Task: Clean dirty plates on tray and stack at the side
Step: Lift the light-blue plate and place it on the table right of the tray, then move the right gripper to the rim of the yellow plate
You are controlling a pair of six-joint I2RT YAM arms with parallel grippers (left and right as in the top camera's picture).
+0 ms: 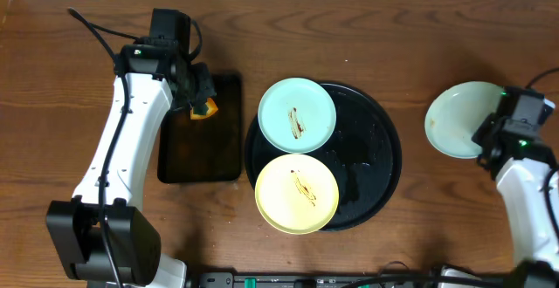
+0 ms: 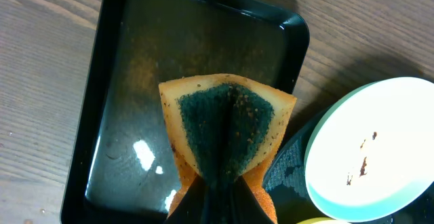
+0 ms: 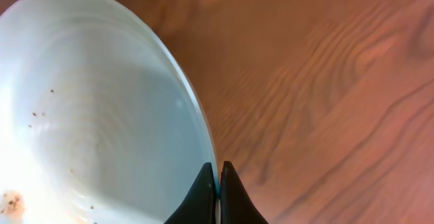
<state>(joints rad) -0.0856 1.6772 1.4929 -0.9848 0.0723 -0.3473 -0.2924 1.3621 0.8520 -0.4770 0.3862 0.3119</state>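
Observation:
The large round black tray (image 1: 377, 153) holds a mint-blue plate (image 1: 297, 115) with a brown smear at its upper left and a pale yellow plate (image 1: 296, 193) with smears at its lower left. A second mint-blue plate (image 1: 456, 120) is over the bare wood at the right; it fills the left of the right wrist view (image 3: 88, 115). My right gripper (image 3: 218, 176) is shut on that plate's rim. My left gripper (image 2: 220, 190) is shut on an orange sponge (image 2: 227, 125) with a dark green pad, over the rectangular tray. The smeared blue plate shows at right (image 2: 369, 149).
A smaller rectangular black tray (image 1: 203, 140), wet and shiny, lies left of the round tray and fills the left wrist view (image 2: 122, 81). Brown wood tabletop (image 1: 419, 26) surrounds everything. The left arm's base (image 1: 100, 240) stands at the front left.

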